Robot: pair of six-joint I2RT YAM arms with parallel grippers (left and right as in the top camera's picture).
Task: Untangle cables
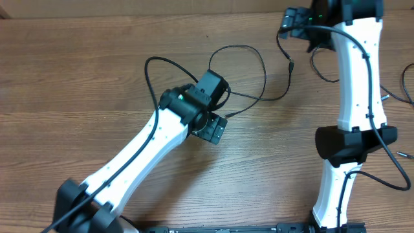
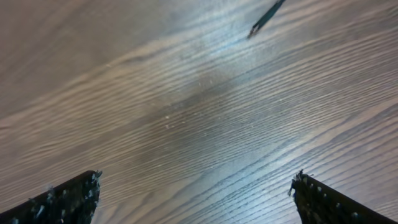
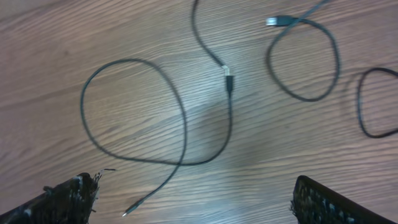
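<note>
A thin black cable (image 1: 240,70) lies in a loop at the middle of the table, its plug end (image 1: 230,114) just right of my left gripper (image 1: 211,127). That gripper is open and empty above bare wood (image 2: 196,199); only the plug tip (image 2: 263,18) shows ahead of it. My right gripper (image 1: 299,21) is at the far edge, open and empty (image 3: 193,199). Below it lie the looped cable (image 3: 132,112), a joined plug (image 3: 229,81), and a second looped cable (image 3: 305,59) with a silver plug (image 3: 277,22).
A third black cable loop (image 3: 373,102) lies at the right. More thin cable ends with silver tips (image 1: 404,155) lie at the table's right edge beside the right arm (image 1: 354,84). The left arm (image 1: 139,155) crosses the front left.
</note>
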